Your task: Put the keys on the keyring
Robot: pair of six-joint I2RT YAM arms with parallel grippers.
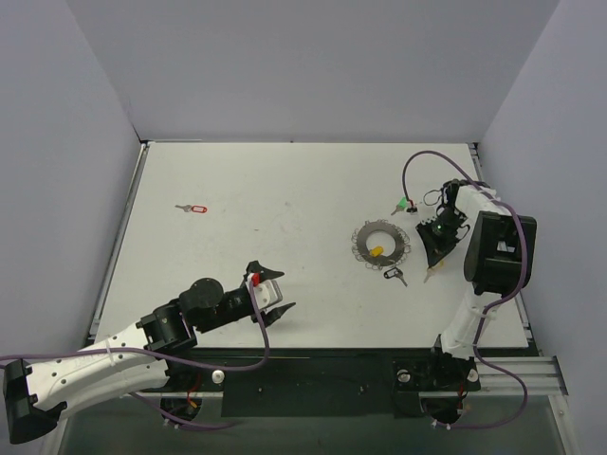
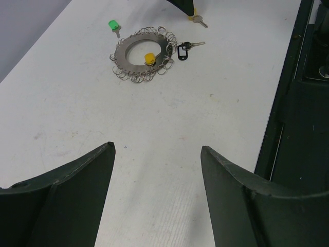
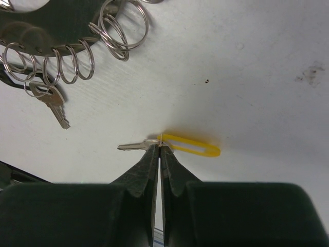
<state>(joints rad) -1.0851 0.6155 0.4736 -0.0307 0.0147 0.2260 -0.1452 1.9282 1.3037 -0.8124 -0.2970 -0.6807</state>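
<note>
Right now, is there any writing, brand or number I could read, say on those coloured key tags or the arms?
None readable in any view.
The yellow tag shows no writing up close; the green tag, red tag and black tag are too small to tell.
The left arm and right arm show no label.

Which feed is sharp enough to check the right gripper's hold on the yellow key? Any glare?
Right wrist: yellow key sharp at the tips of the right gripper, no glare; only the gripper body blurs. Top external: even light, key tiny. Left wrist: keyring crisp, key small.
</note>
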